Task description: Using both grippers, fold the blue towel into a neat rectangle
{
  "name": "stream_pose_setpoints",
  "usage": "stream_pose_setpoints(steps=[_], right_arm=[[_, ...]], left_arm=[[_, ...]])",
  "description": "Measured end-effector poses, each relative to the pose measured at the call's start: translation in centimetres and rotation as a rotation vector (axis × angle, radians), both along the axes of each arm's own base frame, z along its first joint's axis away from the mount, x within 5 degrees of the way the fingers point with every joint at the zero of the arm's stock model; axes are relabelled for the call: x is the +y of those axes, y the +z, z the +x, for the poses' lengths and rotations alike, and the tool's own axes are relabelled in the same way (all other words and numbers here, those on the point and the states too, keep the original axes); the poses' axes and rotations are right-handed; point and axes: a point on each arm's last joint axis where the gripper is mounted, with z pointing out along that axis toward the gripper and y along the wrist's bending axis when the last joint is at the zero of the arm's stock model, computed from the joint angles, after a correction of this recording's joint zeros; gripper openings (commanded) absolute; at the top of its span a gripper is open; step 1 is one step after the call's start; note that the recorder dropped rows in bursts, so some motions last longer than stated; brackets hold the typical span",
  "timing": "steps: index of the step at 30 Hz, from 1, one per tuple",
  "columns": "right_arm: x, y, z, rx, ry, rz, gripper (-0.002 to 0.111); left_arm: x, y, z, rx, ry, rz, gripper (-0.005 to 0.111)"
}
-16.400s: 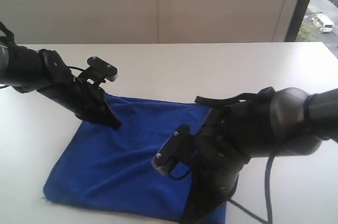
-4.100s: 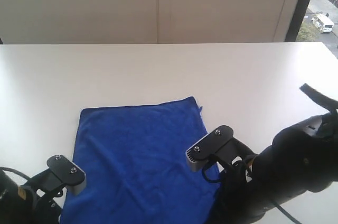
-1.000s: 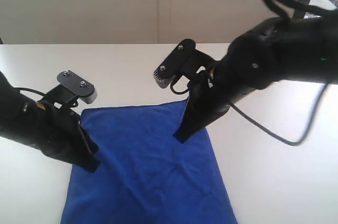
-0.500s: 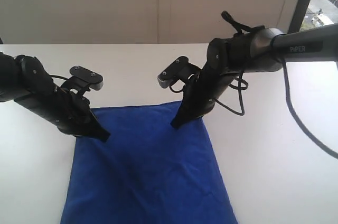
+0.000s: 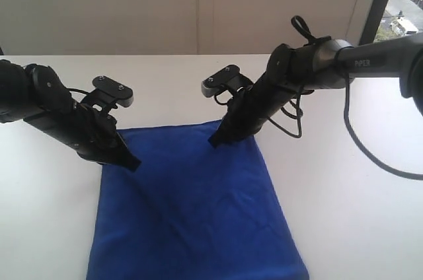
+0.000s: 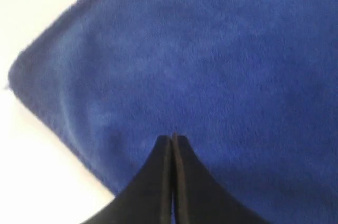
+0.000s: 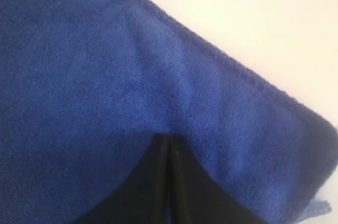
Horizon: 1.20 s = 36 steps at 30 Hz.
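White tabletop (image 5: 344, 214) carries the blue towel (image 5: 192, 207), spread flat, with its near edge cut off at the bottom of the exterior view. You have the left gripper (image 5: 132, 163) and the right gripper (image 5: 215, 142) tip-down on the cloth near its two far corners, each with its jaws pressed together. You cannot tell whether either one pinches any cloth. In the exterior view the arms partly hide those corners.

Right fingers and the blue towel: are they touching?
Cannot tell. The right wrist view shows the shut right fingers ending over the towel, but neither it nor the exterior view shows contact or a gap.
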Motion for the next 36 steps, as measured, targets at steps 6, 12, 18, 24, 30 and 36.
stream_pose_setpoints(steps=[6,12,18,24,30,36], right_arm=[[-2.4,-0.2,1.1,-0.027,-0.115,0.001,0.000],[-3.1,0.0,1.7,-0.060,-0.140,-0.007,0.000],[-3.0,8.5,-0.6,-0.102,0.079,-0.047,0.000],[-2.6,15.0,-8.1,0.069,0.489,-0.115,0.000],[0.5,10.4,-14.6,0.193,0.610,-0.314,0.000],[-0.3,5.6,-17.1,0.247,0.554,-0.453,0.000]], left_arm=[[0.0,0.0,0.0,-0.005,-0.014,0.006,0.000],[0.0,-0.1,-0.2,0.011,-0.045,0.016,0.000],[0.2,4.2,-1.9,-0.061,-0.217,0.028,0.000],[0.7,7.5,-6.3,0.049,-0.562,0.047,0.000],[0.6,6.6,-8.6,0.265,-0.810,0.034,0.000],[-1.6,2.6,-11.0,0.231,-0.983,0.118,0.001]])
